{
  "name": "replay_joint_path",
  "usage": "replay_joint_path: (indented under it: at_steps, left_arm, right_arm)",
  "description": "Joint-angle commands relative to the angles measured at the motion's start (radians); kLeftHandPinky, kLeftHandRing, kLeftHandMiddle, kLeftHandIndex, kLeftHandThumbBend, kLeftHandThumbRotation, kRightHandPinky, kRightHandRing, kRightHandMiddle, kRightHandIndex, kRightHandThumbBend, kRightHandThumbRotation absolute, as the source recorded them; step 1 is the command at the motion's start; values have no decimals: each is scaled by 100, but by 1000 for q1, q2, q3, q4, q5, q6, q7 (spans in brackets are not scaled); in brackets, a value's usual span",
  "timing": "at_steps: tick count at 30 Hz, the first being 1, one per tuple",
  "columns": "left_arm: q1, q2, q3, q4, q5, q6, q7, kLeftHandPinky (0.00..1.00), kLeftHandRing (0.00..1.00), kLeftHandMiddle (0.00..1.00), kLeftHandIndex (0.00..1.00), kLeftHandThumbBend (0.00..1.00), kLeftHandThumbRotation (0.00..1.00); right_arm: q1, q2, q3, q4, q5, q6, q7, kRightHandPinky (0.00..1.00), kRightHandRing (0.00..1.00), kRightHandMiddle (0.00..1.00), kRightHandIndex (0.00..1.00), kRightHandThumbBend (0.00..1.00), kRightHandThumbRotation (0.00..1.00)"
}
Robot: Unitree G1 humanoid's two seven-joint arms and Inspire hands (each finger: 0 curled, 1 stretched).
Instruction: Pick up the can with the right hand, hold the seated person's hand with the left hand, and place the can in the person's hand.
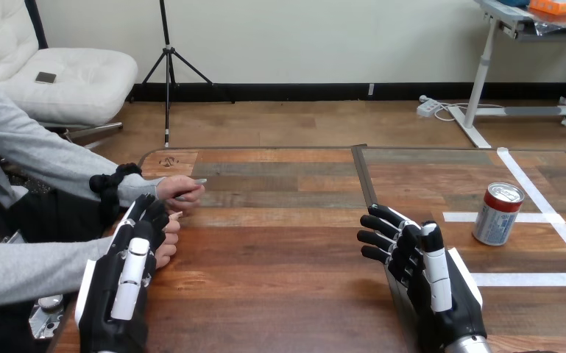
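A red-and-silver can (497, 213) stands upright on the table at the right, inside white tape lines. To the can's left, a short gap away, my right hand (419, 265) hovers over the table, open with relaxed fingers and holding nothing. At the table's left edge my left hand (129, 272) reaches forward, its straight fingers lying over the person's nearer hand (168, 243), which peeks out on its right side. I see no finger curled round that hand. The person's farther hand (179, 188) lies on the table just beyond, with long grey fingernails (193, 193).
White tape lines (530, 191) mark a box on the table round the can. A dark seam (364, 184) runs front to back down the tabletop's middle. The person's grey sleeves (59, 162) come in from the left side.
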Motion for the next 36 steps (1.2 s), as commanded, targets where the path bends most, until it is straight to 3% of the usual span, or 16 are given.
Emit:
replay_joint_path:
  at_steps: [1,14,18,23,29,36]
  left_arm:
    - [-61,11,6,-11,-9,-9,-18,95,93,92,92,53,79]
    - [-56,14,4,-17,7,-6,-10,92,91,91,91,52,79]
    - [-55,16,3,-17,8,-8,-13,91,91,92,91,52,79]
    - [-55,17,2,-17,9,-8,-14,90,91,91,91,53,79]
    - [-60,21,2,-9,6,-6,-24,90,91,91,91,54,80]
    - [-58,17,-1,-18,13,2,-12,89,91,91,91,54,79]
  right_arm:
    - [-62,7,-4,-10,11,-23,12,80,81,83,82,88,100]
    - [-59,4,-3,-15,5,-18,8,80,81,82,82,87,100]
    - [-51,-6,4,-33,8,-1,28,81,83,83,83,85,99]
    - [-58,-5,2,-32,4,-7,26,82,83,84,84,83,95]
    - [-94,-2,-6,-18,1,-36,14,80,82,84,83,86,87]
    - [-160,-32,-14,-33,-28,-22,-36,75,79,81,81,96,81]
